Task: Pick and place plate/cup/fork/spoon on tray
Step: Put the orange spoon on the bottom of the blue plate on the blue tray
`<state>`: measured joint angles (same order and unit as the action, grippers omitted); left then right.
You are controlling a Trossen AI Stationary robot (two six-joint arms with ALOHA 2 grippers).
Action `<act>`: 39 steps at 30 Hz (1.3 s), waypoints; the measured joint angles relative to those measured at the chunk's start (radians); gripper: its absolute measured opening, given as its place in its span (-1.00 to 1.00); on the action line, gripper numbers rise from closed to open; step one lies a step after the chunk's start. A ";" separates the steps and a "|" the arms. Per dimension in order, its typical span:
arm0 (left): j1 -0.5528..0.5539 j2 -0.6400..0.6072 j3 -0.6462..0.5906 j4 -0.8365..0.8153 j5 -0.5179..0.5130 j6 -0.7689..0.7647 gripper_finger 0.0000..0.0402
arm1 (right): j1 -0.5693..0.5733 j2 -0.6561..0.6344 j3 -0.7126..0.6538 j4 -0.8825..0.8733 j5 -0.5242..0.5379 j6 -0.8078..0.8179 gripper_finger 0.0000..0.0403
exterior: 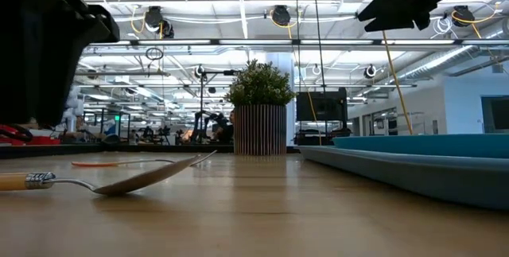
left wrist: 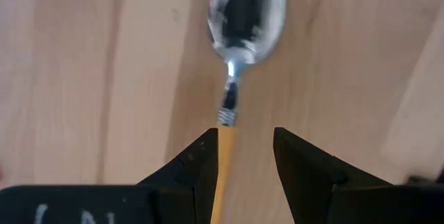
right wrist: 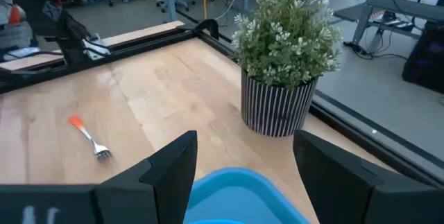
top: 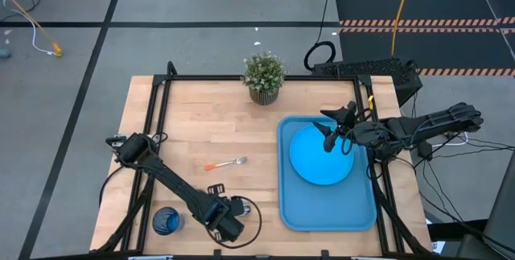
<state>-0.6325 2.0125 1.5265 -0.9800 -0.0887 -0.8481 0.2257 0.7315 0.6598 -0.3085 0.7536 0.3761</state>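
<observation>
Dark blue cup (top: 166, 221) near the worktop's (top: 201, 139) front-left corner. Left pincer (left wrist: 243, 156), partly open, hovers above the spoon's (left wrist: 244, 16) yellow-orange handle near the front edge, not yet gripping it. Fork (top: 225, 163) at mid-worktop. Sky-blue plate (top: 320, 155) in the tray (top: 330, 212) by the right edge; right pincer (right wrist: 243, 156) above it, wide and empty.

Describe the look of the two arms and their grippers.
Both arms are dark, jointed and slim, with black cables looping beside them. The left gripper and right gripper each end in two black, wedge-shaped fingers. White lettering marks each wrist body.
</observation>
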 joint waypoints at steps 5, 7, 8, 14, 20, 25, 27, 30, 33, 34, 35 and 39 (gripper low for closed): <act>-0.008 0.005 -0.035 0.006 0.001 -0.008 -0.29 | 0.014 0.000 -0.001 -0.010 0.003 -0.002 0.15; -0.007 0.005 -0.059 0.018 -0.001 -0.008 -0.29 | 0.014 0.000 -0.001 -0.008 0.005 -0.003 0.15; -0.007 0.005 -0.074 0.022 0.000 -0.008 -0.29 | 0.014 0.000 -0.001 -0.008 0.005 -0.003 0.15; 0.009 0.005 -0.152 0.069 0.007 -0.010 -0.29 | 0.015 0.000 -0.001 -0.010 0.004 0.005 0.15; 0.009 0.004 -0.163 0.106 -0.003 0.009 -0.29 | 0.015 0.000 -0.001 -0.010 0.004 0.016 0.15; 0.021 0.004 -0.163 0.117 0.014 0.012 -0.50 | 0.015 0.000 -0.001 -0.011 0.004 0.016 0.15; 0.027 0.004 -0.163 0.120 0.028 0.017 -0.68 | 0.015 0.000 -0.001 -0.011 0.004 0.016 0.15; 0.036 0.003 -0.161 0.139 0.032 0.027 -0.80 | 0.015 0.000 -0.001 -0.011 0.004 0.016 0.15; 0.048 0.003 -0.161 0.159 0.035 0.041 -0.80 | 0.015 0.000 -0.001 -0.011 0.003 0.015 0.15; 0.052 0.003 -0.161 0.172 0.037 0.044 -0.80 | 0.015 0.000 -0.001 -0.011 0.003 0.014 0.15; 0.058 0.003 -0.160 0.184 0.044 0.048 -0.80 | 0.015 0.000 -0.001 -0.011 0.002 0.014 0.15; 0.079 0.007 -0.134 0.180 0.056 0.059 -0.80 | 0.018 -0.001 -0.001 -0.011 0.001 0.013 0.15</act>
<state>-0.5539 2.0197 1.3925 -0.7997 -0.0326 -0.7890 0.2440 0.7309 0.6586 -0.3195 0.7543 0.3888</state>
